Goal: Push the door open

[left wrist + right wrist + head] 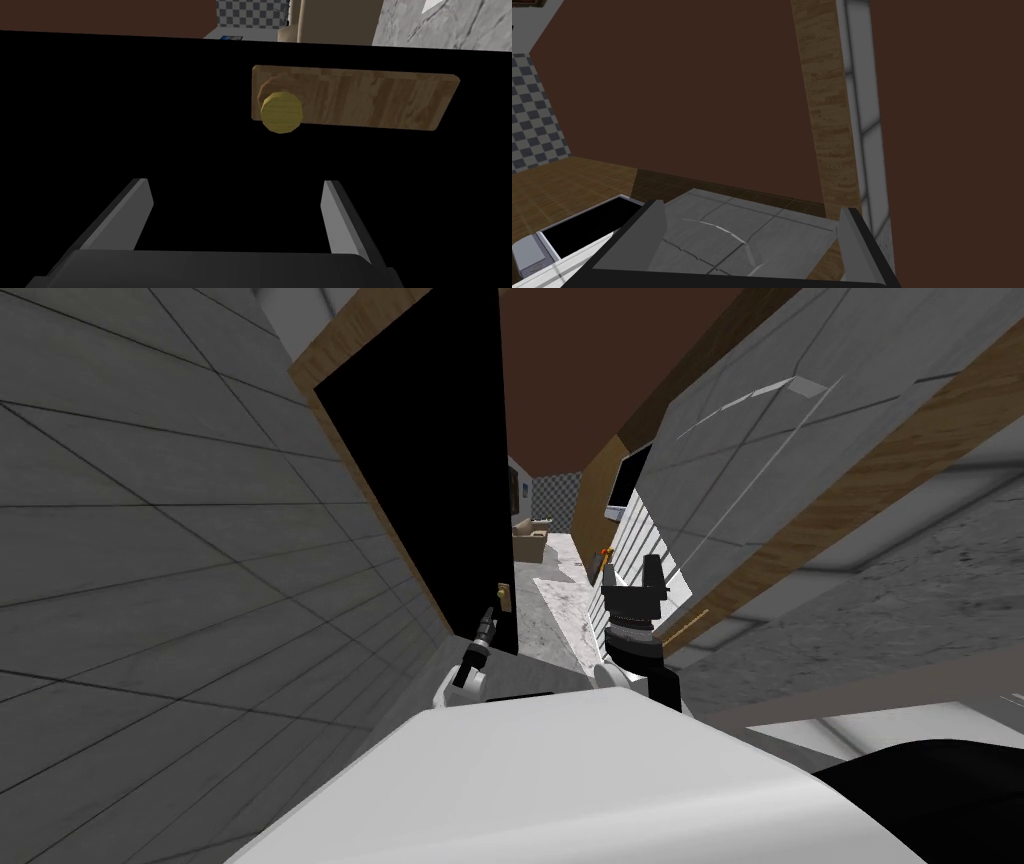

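Door (430,468) was a plain black slab, ajar, right in front of the robot. Right gripper (640,578) hung off to the side, fingers spread, holding nothing. Left gripper (235,186) faced the door near the wooden plate (360,100) and yellow knob (281,111), also spread and empty. I'd say push flat on the panel by that knob edge, farthest from the hinges, rather than poking the knob.

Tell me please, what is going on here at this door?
The robot faces a black door that stands partly open, with a room visible past its edge. The open left gripper points at the door close to the yellow knob, but is not around it. The right gripper is raised in the opening, open and empty.
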### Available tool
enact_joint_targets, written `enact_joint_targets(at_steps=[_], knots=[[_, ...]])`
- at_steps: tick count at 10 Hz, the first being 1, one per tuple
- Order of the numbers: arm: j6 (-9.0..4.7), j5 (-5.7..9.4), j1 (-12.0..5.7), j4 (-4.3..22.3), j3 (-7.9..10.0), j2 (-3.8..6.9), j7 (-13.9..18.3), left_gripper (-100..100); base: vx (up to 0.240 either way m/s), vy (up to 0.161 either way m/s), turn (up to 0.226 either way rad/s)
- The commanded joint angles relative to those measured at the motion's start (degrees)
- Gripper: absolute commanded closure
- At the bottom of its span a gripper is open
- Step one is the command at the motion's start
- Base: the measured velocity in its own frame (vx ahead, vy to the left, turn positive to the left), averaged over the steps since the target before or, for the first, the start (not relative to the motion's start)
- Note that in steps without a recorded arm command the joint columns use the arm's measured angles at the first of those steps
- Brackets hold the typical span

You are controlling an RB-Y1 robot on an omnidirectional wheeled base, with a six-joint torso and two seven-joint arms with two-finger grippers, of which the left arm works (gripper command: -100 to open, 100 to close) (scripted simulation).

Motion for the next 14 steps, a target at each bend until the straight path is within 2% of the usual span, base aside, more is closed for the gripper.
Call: enact_joint_targets(at_steps=[1, 3, 5, 11, 13, 14], knots=[[0.24, -0.28, -1.06, 1.9, -0.69, 0.11, -0.1, -100, 0.085, 0.139, -0.106], [0.48, -0.62, -2.5, 4.4, -1.58, 0.31, -0.1, -100, 0.13, 0.157, -0.119], [-0.06, -0.44, -2.72, 4.8, -1.05, 0.2, -0.1, -100, 0.08, 0.035, -0.025], [-0.47, -0.3, -4.59, 7.6, 0.33, -1.02, -0.4, -100, 0.199, -0.073, -0.032], [-0.44, -0.3, -4.64, 7.6, 0.37, -1.05, -0.4, -100, 0.122, -0.031, -0.015], [-0.44, -0.3, -4.64, 7.6, 0.37, -1.05, -0.4, 100, -0.008, 0.003, 0.006]])
